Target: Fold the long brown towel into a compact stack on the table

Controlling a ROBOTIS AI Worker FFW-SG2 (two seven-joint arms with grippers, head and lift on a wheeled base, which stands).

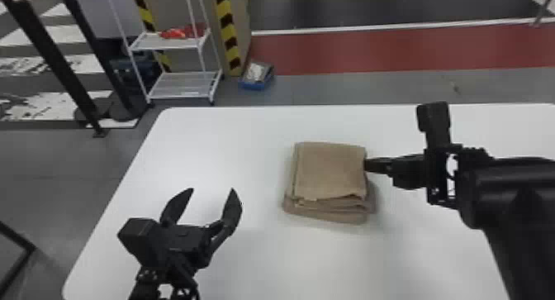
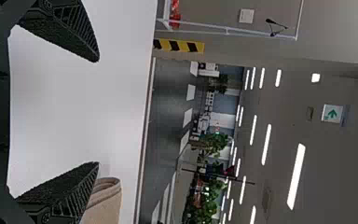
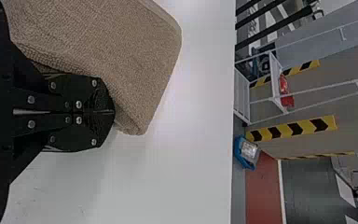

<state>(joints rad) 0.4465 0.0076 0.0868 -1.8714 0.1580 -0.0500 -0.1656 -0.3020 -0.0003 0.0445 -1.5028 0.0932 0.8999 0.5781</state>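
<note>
Left end effector (image 1: 212, 190), released with fingers spread wide, hangs over the white bench (image 1: 247, 129) between 8 and 9 o'clock from the brown towel (image 1: 330, 169), which lies folded in a layered stack. At its 3 o'clock edge is the right end effector (image 1: 366, 165), clenched; whether it pinches cloth, I cannot tell.

There is one worktop (image 1: 231, 129), carrying one towel (image 1: 330, 169). Two claws reach over it, the left claw (image 1: 212, 189) and the right claw (image 1: 365, 165), one per arm. Beyond stand one white rack (image 1: 165, 47) with two shelves (image 1: 181, 86) and two black posts (image 1: 50, 51). One blue tray (image 1: 256, 86) sits on the floor. The right wrist view has three striped strips (image 3: 293, 129); the red bundle (image 1: 177, 33) looks like one, though it's too far off to be sure.
</note>
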